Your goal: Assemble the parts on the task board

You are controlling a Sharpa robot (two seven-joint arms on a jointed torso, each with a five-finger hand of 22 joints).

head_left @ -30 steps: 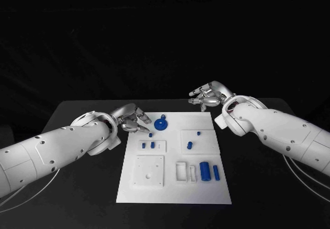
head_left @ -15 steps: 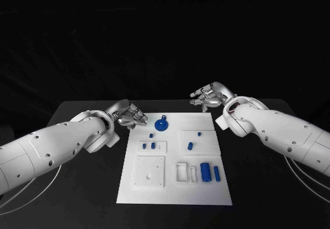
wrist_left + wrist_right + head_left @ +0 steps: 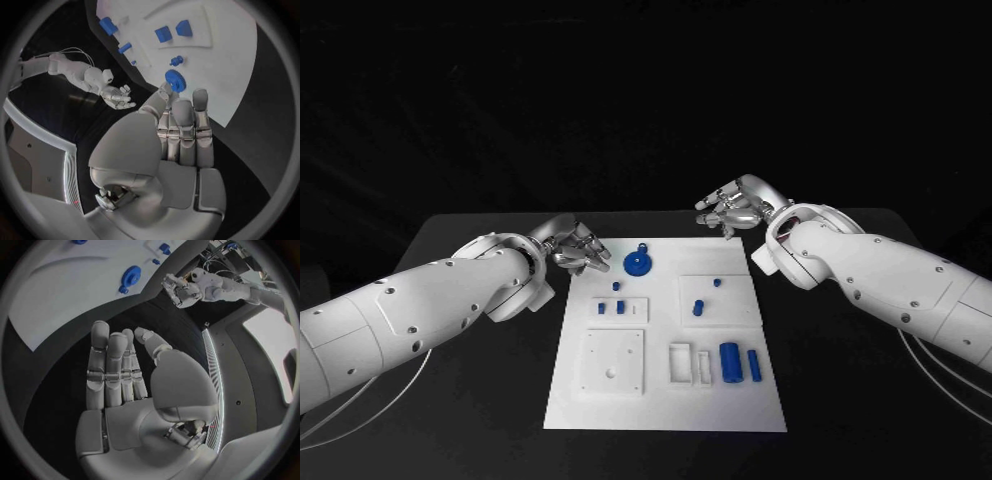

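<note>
both my hands empty, fingers straight, side by side. left hand (image 3: 574, 249) beside task board (image 3: 661, 400) far-left corner, near blue disc part (image 3: 638, 263); right hand (image 3: 737, 207) past far-right corner.

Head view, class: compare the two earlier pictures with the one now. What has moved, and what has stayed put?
The left hand first drew back from the blue disc toward the board's far left corner, then edged slightly back; it holds nothing. The right hand barely shifted beyond the far right corner, also empty. The task board and its blue parts stayed put.

No readable text, label, number or sign appears on anything.
</note>
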